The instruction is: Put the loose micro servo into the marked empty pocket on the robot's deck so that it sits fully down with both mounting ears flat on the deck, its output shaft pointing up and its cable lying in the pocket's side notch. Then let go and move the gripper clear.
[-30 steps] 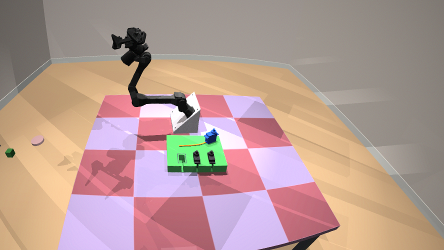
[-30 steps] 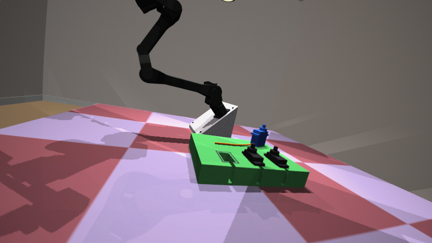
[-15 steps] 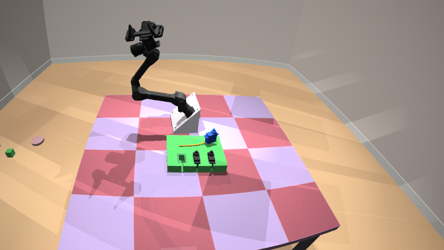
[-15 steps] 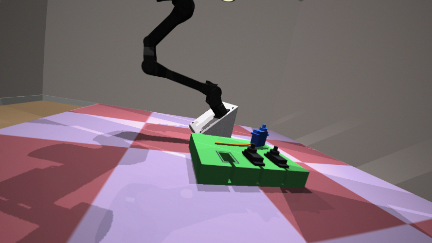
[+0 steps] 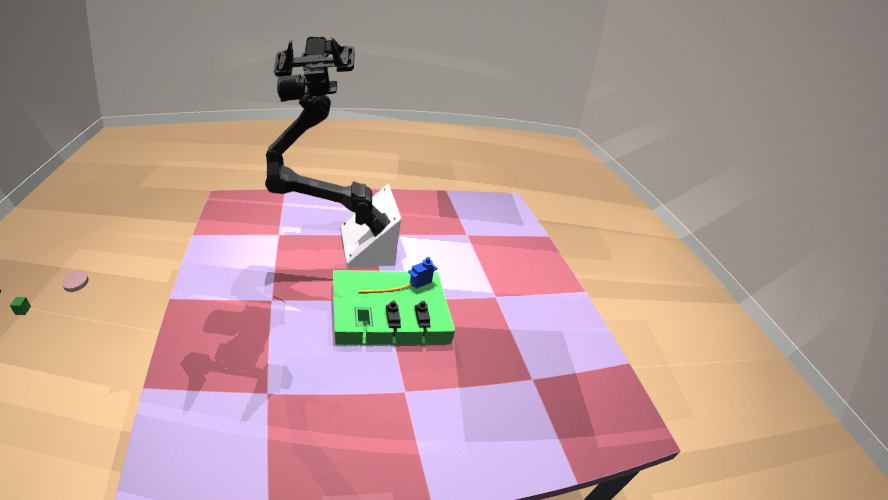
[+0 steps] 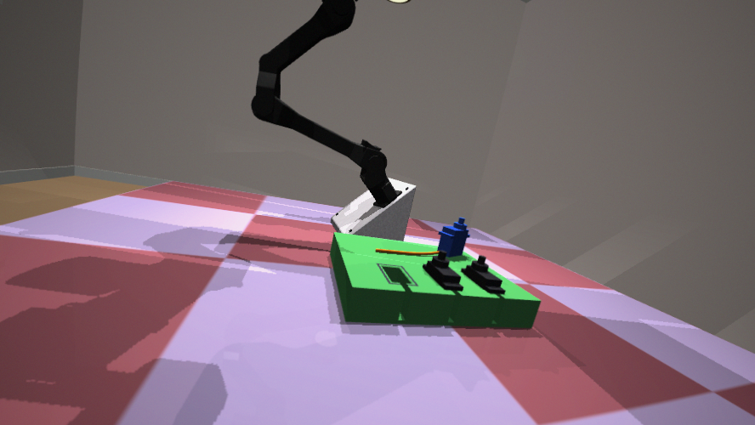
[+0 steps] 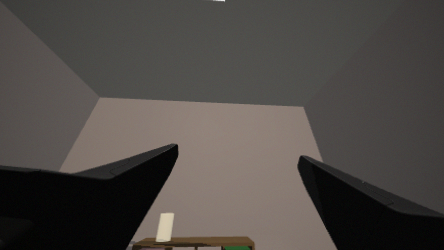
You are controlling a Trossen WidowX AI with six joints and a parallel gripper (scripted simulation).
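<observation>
Holds the gripper (image 5: 315, 59) (image 7: 236, 155) raised high on the bent black arm (image 5: 316, 189) (image 6: 316, 129), well apart from the green deck (image 5: 372, 279) (image 6: 359, 261), with jaws wide apart and nothing between. Can see only wall, ceiling and a little furniture past the jaws in the wrist view: a brown frame (image 7: 200, 240) at the bottom edge, with a pale upright cylinder (image 7: 165, 227) by its top.

Find the loose blue servo (image 5: 421, 274) (image 6: 452, 240) on the deck, near the corner on the side of the arm's white base (image 5: 375, 253) (image 6: 390, 221). Stands upright there, with shaft pointing up, outside the marked pocket (image 5: 363, 315) (image 6: 397, 274). Trails an orange cable (image 5: 385, 291) (image 6: 406, 252) sideways over the green top, behind the pocket and away from the side notch (image 5: 364, 332).

Has two black servos seated in a row beside the pocket, one nearer to it (image 5: 393, 314) (image 6: 443, 274) and one farther along (image 5: 423, 314) (image 6: 482, 275), both with shafts up. Rests, as a deck, on the red-and-lilac checked desk (image 5: 497, 409) (image 6: 275, 380). Leaves the pocket unfilled. Can also make out a pink disc (image 5: 75, 280) and a green cube (image 5: 20, 305) off beyond the desk.
</observation>
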